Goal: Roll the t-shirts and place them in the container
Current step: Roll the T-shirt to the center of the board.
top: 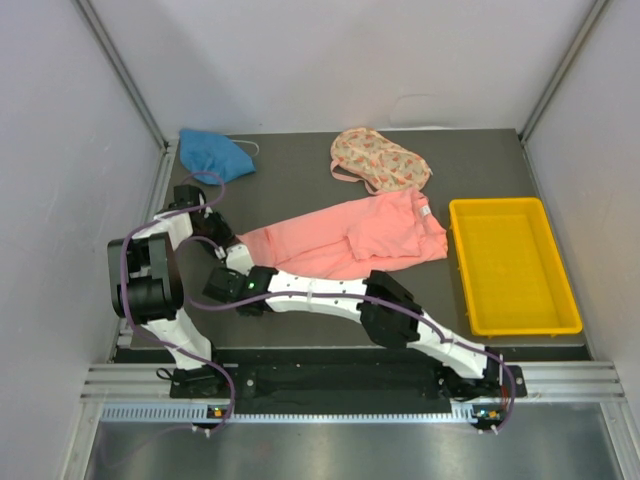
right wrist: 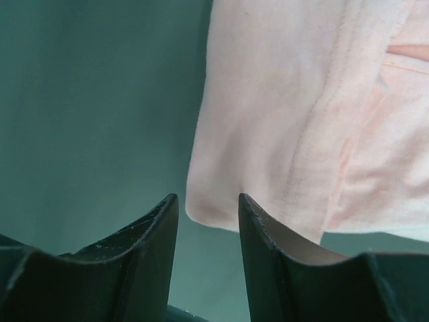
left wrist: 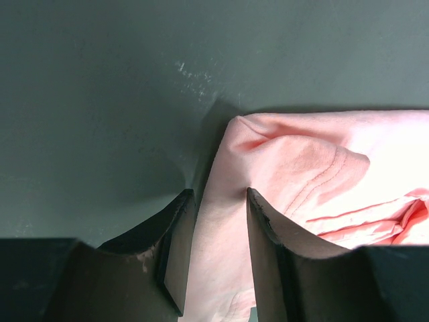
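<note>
Top cam: salmon-pink t-shirt (top: 350, 238) lies flat across mid table (top: 290, 185), long axis running L-R, neck tag end toward the yellow tray (top: 512, 268) on the right, just short of touching it. Hem end points left, twd both wrists. Blue t-shirt (top: 212, 152) bunched at far-left corner, floral t-shirt (top: 380, 160) bunched at far centre; the floral one nearly touches the pink one, the blue one is close to the left arm.

L wrist cam: left gripper (left wrist: 218, 194) sits low over the left end of the pink shirt. Fingers (left wrist: 171, 255) narrowly apart, w/ pink cloth showing in the gap btwn them. Shirt edge runs just beside the inner face of the left-hand finger; a folded sleeve/hem w/ stitching lies ahead and to the right. I can't tell if the pads actually press the cloth, so I log it as parted, no confirmed grip.

R wrist cam: right gripper (right wrist: 207, 198) also narrowly parted, nothing in it. Bare table shows in the gap. A rounded corner of the pink shirt lies just ahead of the gap, nearer the right-hand finger (right wrist: 268, 255), which overlaps the cloth edge in view; contact not resolvable. Rest of the cloth spreads up and right.

Both grippers are near the same hem end, close together.
</note>
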